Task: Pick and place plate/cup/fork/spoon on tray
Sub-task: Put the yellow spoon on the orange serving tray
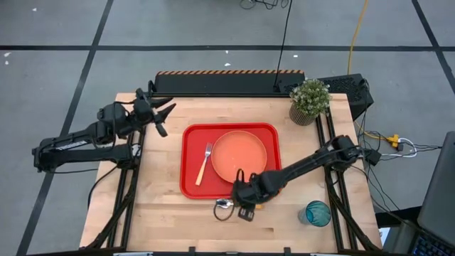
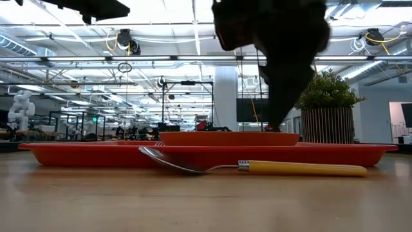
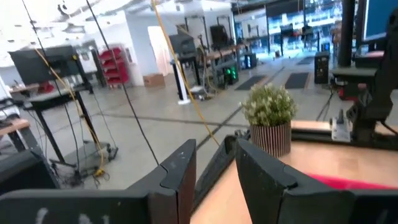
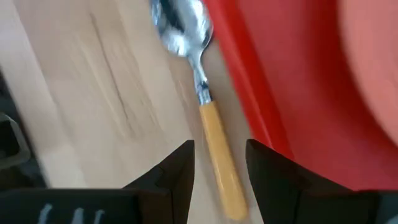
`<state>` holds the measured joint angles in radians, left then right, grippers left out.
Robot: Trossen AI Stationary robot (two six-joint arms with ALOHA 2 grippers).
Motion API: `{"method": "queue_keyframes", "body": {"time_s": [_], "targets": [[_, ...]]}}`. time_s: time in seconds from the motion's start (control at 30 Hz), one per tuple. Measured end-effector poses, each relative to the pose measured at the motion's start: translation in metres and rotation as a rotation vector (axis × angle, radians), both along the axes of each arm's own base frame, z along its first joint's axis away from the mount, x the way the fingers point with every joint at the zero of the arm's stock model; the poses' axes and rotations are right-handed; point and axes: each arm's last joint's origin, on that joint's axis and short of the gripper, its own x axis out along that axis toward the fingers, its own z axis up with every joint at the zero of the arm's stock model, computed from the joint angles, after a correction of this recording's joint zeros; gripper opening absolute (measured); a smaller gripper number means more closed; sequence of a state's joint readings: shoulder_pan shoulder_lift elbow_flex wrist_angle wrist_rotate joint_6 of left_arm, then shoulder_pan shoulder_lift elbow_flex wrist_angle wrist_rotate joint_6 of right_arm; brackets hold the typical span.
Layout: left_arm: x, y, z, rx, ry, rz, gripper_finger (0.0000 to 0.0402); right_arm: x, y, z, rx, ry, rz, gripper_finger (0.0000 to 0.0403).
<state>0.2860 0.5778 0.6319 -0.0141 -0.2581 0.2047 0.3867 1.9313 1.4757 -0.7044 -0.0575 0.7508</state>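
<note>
— Where's the spoon [image 4: 198, 74]?
— On the tabletop [image 1: 170, 220], just beside the tray's [image 1: 190, 163] near rim. The right tool [image 4: 219, 163] hovers over its handle, fingers spread, not touching.
— And the rest?
— Plate [image 1: 239, 156] and fork [image 1: 205, 163] lie on the tray (cup [image 1: 318, 212] off it). The left tool [image 3: 214, 163], spread, waits beyond the tray's far-left corner.

Right pincer [image 4: 217, 165] low over the spoon, fingers apart; left pincer [image 3: 214, 171] raised, parted.
</note>
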Motion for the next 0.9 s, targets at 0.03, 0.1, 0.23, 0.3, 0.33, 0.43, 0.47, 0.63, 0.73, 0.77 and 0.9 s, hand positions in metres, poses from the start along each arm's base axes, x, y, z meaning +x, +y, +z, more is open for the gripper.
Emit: {"method": "queue_keyframes", "body": {"time_s": [0.03, 0.1, 0.23, 0.3, 0.33, 0.43, 0.47, 0.63, 0.73, 0.77, 0.9], "targets": [[0.001, 0.000, -0.001, -0.009, 0.011, -0.012, 0.0118, -0.002, 0.004, -0.004, -0.011, -0.007, 0.033, 0.0134], [0.003, 0.000, -0.003, -0.029, 0.021, -0.046, 0.0118, 0.001, 0.010, -0.011, -0.010, -0.040, 0.090, 0.0134], [0.004, -0.002, -0.008, -0.079, 0.046, -0.092, 0.0118, 0.000, 0.014, -0.017, -0.036, -0.033, 0.151, 0.0134], [0.003, -0.002, -0.011, -0.107, 0.069, -0.093, 0.0118, 0.001, 0.013, -0.017, -0.036, -0.045, 0.158, 0.0134], [0.002, -0.002, -0.013, -0.120, 0.084, -0.092, 0.0118, 0.001, 0.013, -0.017, -0.040, -0.048, 0.161, 0.0134], [0.001, -0.003, -0.018, -0.155, 0.126, -0.088, 0.0118, 0.001, 0.012, -0.017, -0.075, -0.053, 0.182, 0.0134], [0.001, -0.003, -0.020, -0.165, 0.142, -0.087, 0.0118, 0.001, 0.013, -0.019, -0.095, -0.060, 0.196, 0.0134], [0.000, -0.003, -0.027, -0.210, 0.198, -0.083, 0.0118, 0.000, 0.015, -0.024, -0.114, -0.061, 0.230, 0.0134], [-0.001, -0.004, -0.030, -0.220, 0.230, -0.087, 0.0118, -0.001, 0.015, -0.027, -0.106, -0.072, 0.224, 0.0134], [-0.001, -0.005, -0.029, -0.220, 0.224, -0.090, 0.0118, -0.002, 0.016, -0.028, -0.107, -0.068, 0.226, 0.0134], [-0.004, -0.007, -0.027, -0.217, 0.206, -0.102, 0.0118, -0.005, 0.017, -0.033, -0.106, -0.066, 0.228, 0.0134]]}}
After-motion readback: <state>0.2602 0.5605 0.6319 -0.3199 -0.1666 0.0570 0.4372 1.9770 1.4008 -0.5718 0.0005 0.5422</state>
